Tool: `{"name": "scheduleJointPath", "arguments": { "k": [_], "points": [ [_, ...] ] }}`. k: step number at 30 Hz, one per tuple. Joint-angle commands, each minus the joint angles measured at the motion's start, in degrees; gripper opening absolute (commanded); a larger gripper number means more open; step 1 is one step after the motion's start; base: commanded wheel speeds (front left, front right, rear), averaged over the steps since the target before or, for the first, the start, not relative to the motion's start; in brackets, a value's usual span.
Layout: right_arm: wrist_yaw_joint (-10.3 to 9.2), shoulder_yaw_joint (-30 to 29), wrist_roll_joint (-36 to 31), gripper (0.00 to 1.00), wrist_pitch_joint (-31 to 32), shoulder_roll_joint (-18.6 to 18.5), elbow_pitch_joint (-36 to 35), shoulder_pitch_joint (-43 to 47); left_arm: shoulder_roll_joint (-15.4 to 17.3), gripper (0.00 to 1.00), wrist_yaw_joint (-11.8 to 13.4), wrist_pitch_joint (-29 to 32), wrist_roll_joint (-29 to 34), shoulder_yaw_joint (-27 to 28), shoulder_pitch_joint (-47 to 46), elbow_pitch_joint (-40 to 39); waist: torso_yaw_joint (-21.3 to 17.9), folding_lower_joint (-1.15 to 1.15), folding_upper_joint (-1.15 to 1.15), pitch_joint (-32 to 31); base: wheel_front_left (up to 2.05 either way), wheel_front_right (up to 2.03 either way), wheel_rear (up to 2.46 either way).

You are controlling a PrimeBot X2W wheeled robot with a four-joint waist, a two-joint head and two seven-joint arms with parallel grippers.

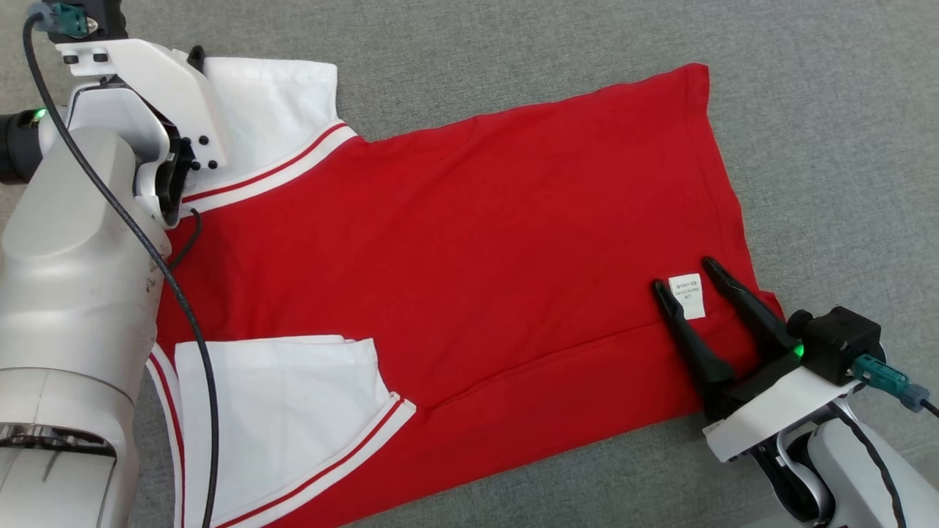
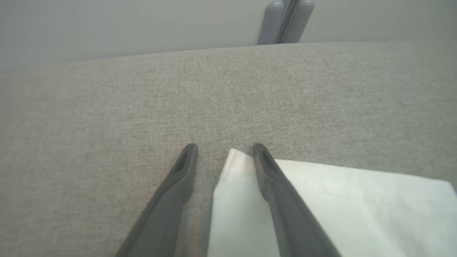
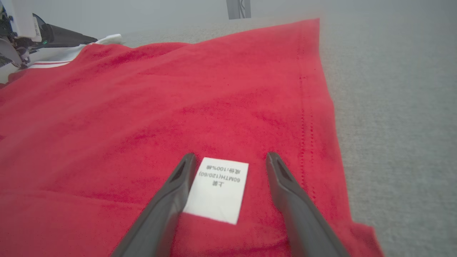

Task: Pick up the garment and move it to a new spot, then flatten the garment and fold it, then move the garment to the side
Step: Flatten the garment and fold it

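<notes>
The garment [image 1: 477,242] is a red shirt with white sleeves, spread flat on a grey cloth surface. In the left wrist view, my left gripper [image 2: 225,151] is open, its fingers straddling the corner of the far white sleeve [image 2: 339,200] low on the surface. My left arm [image 1: 139,95] covers that sleeve's edge in the head view. My right gripper [image 1: 685,275] is open over the red hem area, a finger on each side of a small white label [image 3: 217,189]. The near white sleeve [image 1: 279,411] lies folded over the red body.
Bare grey surface [image 1: 829,147] lies to the right of and beyond the garment. A grey upright post [image 2: 285,21] stands past the far edge of the surface. My left gripper's dark finger [image 3: 68,35] shows at the far corner in the right wrist view.
</notes>
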Motion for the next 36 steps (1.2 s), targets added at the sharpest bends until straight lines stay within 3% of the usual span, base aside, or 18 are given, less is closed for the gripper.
{"name": "scheduleJointPath", "arguments": {
  "k": [1, 5, 9, 11, 12, 20, 26, 36],
  "points": [
    [-0.04, -0.1, -0.2, 1.00, 0.0, -0.4, 0.0, 0.2, 0.3, 0.79, -0.1, 0.3, -0.1, 0.0, -0.6, 1.1, -0.6, 0.00, 0.00, -0.1, 0.00, 0.00, 0.00],
    [-0.03, -0.4, -0.6, 1.00, 0.0, -0.2, -1.1, 0.1, 1.0, 0.66, 0.4, 0.5, 0.0, -0.3, -1.2, 4.0, -2.0, 0.00, 0.00, -0.2, 0.00, 0.00, 0.00],
    [-0.03, -1.6, -1.2, 1.00, 0.0, -0.4, -2.6, 0.7, 1.1, 0.33, 0.3, 1.2, 0.4, -1.1, -1.3, 6.2, -2.9, 0.00, 0.00, -0.3, 0.00, 0.00, 0.00],
    [-0.03, -2.4, -1.7, 1.00, 0.0, -0.5, -3.4, 0.9, 1.0, 0.05, 0.5, 1.6, 0.8, -1.6, -1.5, 6.8, -3.1, 0.00, 0.00, -0.4, 0.00, 0.00, 0.00],
    [-0.03, -2.9, -1.8, 1.00, 0.0, -0.6, -3.8, 1.1, 1.0, 0.00, 0.4, 1.6, 1.1, -2.0, -1.5, 7.0, -3.1, 0.00, 0.00, -0.6, 0.00, 0.00, 0.00],
    [-0.03, -5.2, -3.0, 1.00, 0.0, -1.3, -5.5, 1.7, 1.3, 0.00, -2.0, -1.5, 0.9, -3.0, -0.7, 6.3, -2.5, 0.00, 0.00, -2.4, 0.00, 0.00, 0.00],
    [-0.03, -6.0, -3.1, 1.00, 0.0, -2.3, -5.5, 1.0, 1.1, 0.00, -5.2, -4.8, -2.1, -1.1, -0.3, 3.6, -0.6, 0.00, 0.00, -4.0, 0.00, 0.00, 0.00],
    [-0.03, -5.1, -1.1, 1.00, 0.8, -3.9, -0.9, -3.7, 1.0, 0.00, -9.1, -3.0, -7.8, 1.9, 1.0, -4.5, 2.7, 0.00, 0.00, -4.2, 0.00, 0.00, 0.00]
  ]
}}
